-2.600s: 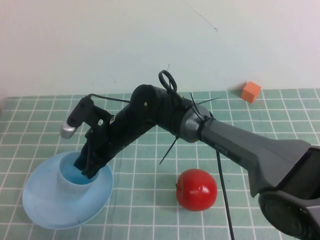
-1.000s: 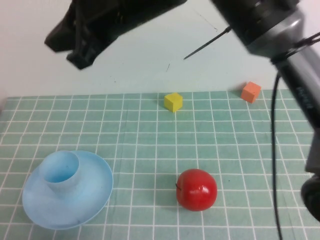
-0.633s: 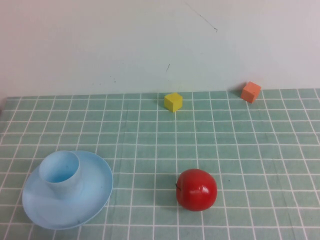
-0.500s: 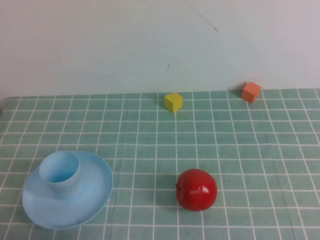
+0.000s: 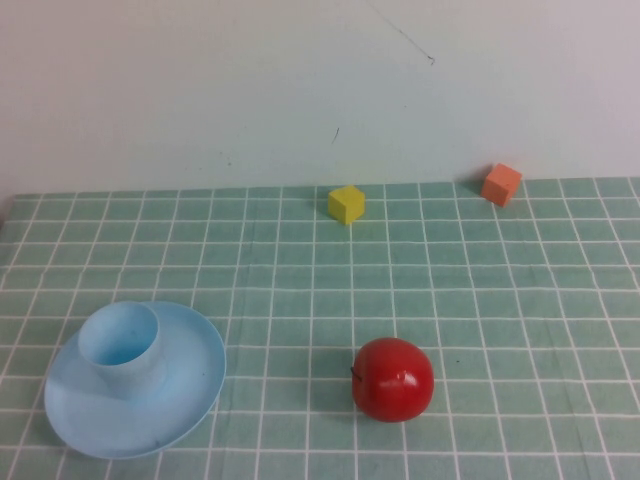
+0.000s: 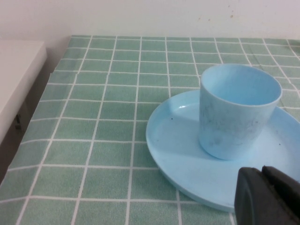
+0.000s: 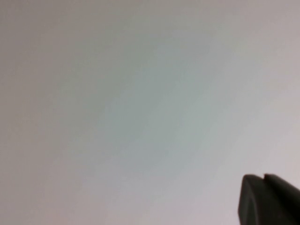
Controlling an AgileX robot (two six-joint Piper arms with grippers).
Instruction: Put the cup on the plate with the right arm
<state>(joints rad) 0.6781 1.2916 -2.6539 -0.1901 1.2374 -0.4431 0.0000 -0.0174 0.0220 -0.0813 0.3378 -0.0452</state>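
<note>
Cup: one light blue cup (image 5: 120, 347) stands upright on the plate, its open mouth up, toward the plate's far left part in the high view; the left wrist view shows its base resting flat inside the plate (image 6: 236, 112).
Plate: one round light blue plate (image 5: 175, 405) lies on the green checked table cover (image 5: 300, 300) at the near left of the table; its rim curves around the cup on all sides.
Apple: one red apple (image 5: 393, 379) sits near the front, right of the plate and well apart from it.
Yellow cube: one yellow cube (image 5: 346, 203) stands at the far edge of the cover, near the wall.
Orange cube: one orange cube (image 5: 501, 184) stands farther right along the same far edge, well apart from the yellow one.
Left gripper: the left gripper (image 6: 265, 197) hangs just beside the plate's rim, off the cup; only its dark tips show, pressed together, holding nothing.
Right gripper: the right gripper (image 7: 267, 199) is out of the high view, faces a plain pale surface, jaws together and empty.
Change: a second ago the right arm crossed the top of the high view; now it is gone from there, while cup, plate, apple and cubes lie as before.
Obstruction: nothing lies between the cup and the apple.
</note>
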